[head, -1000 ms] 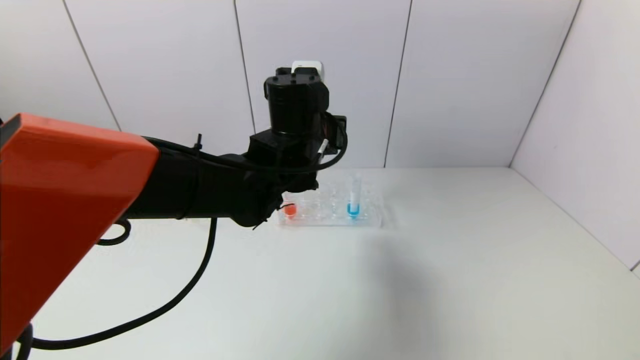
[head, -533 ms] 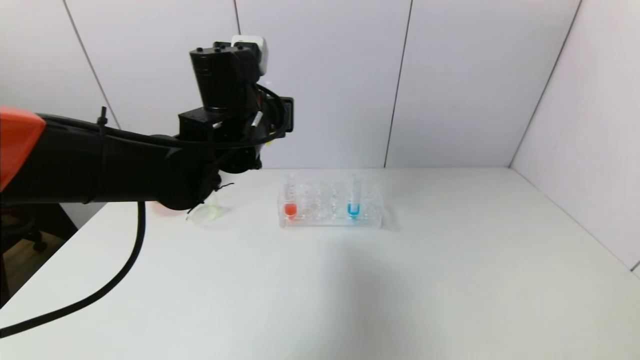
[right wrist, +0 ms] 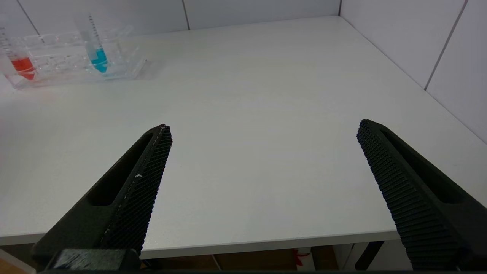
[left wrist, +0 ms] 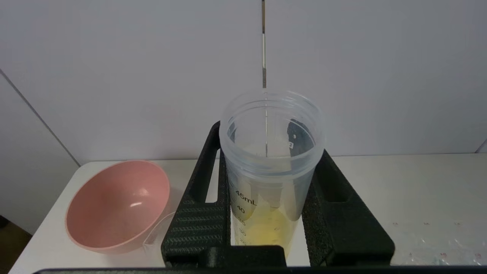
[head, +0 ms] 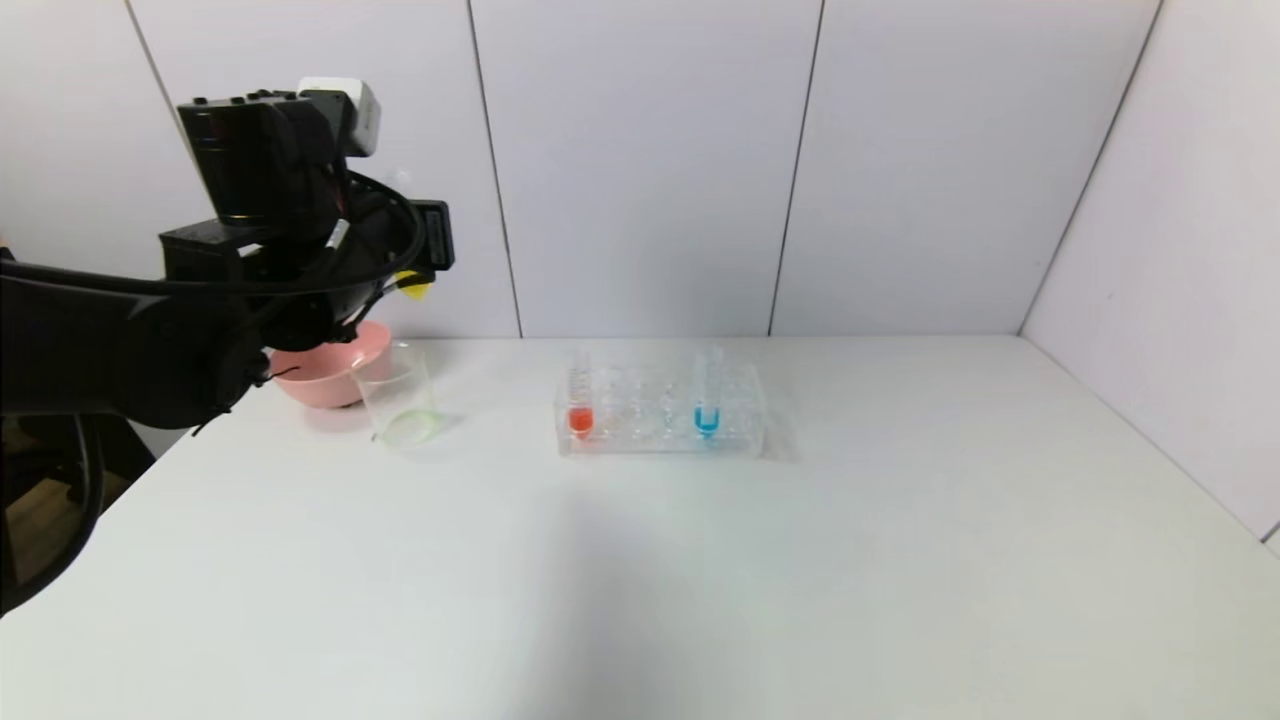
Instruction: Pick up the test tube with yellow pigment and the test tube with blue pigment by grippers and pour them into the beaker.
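Note:
My left gripper (left wrist: 269,142) is shut on the test tube with yellow pigment (left wrist: 266,198). It holds the tube high in the air at the table's far left, above the pink bowl and the beaker (head: 398,398). The tube's open mouth faces up and the yellow liquid lies toward its closed end (head: 413,288). The beaker stands upright with a faint yellowish trace at its bottom. The test tube with blue pigment (head: 707,395) stands upright in the clear rack (head: 740,420). My right gripper (right wrist: 264,127) hangs open and empty over the table's front edge.
A pink bowl (head: 330,375) sits just behind and left of the beaker, near the table's left edge. A tube with red liquid (head: 580,400) stands at the rack's left end. White walls close the back and the right side.
My left arm has swung left and upward from over the rack's left end to above the bowl and beaker, carrying the yellow tube. The rack and its tubes have not moved.

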Controlling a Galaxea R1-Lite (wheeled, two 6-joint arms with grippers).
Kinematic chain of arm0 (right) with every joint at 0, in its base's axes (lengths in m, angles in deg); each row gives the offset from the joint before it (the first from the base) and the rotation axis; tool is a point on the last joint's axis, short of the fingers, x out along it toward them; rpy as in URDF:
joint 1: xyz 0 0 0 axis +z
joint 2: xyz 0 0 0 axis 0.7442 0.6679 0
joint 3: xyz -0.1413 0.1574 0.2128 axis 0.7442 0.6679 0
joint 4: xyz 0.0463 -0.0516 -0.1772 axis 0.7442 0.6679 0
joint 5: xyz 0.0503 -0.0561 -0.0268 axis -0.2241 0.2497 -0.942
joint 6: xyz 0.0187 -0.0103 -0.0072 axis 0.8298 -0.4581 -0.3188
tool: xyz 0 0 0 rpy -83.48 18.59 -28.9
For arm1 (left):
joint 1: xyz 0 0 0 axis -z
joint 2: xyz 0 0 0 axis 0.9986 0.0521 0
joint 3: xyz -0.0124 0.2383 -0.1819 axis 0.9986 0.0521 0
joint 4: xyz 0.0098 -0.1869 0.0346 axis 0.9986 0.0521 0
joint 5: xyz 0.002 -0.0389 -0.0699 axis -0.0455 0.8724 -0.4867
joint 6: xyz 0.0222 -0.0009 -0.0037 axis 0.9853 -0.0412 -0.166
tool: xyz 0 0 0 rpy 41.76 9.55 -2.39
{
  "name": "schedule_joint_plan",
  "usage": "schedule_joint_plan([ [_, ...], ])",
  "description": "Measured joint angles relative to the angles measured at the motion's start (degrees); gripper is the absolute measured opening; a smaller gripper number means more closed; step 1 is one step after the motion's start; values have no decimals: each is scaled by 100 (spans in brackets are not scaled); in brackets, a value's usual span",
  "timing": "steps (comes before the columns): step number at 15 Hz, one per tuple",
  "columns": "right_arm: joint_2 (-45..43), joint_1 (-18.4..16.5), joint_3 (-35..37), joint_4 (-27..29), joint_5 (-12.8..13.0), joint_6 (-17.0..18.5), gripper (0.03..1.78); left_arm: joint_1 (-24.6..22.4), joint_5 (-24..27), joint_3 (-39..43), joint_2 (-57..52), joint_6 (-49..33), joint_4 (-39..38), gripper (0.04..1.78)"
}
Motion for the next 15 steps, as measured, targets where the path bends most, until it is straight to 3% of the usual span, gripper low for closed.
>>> schedule_joint_plan([
  [15,0,0,0,2,0,-2,177,-2289,2119,1091,-610,-261,0,53],
])
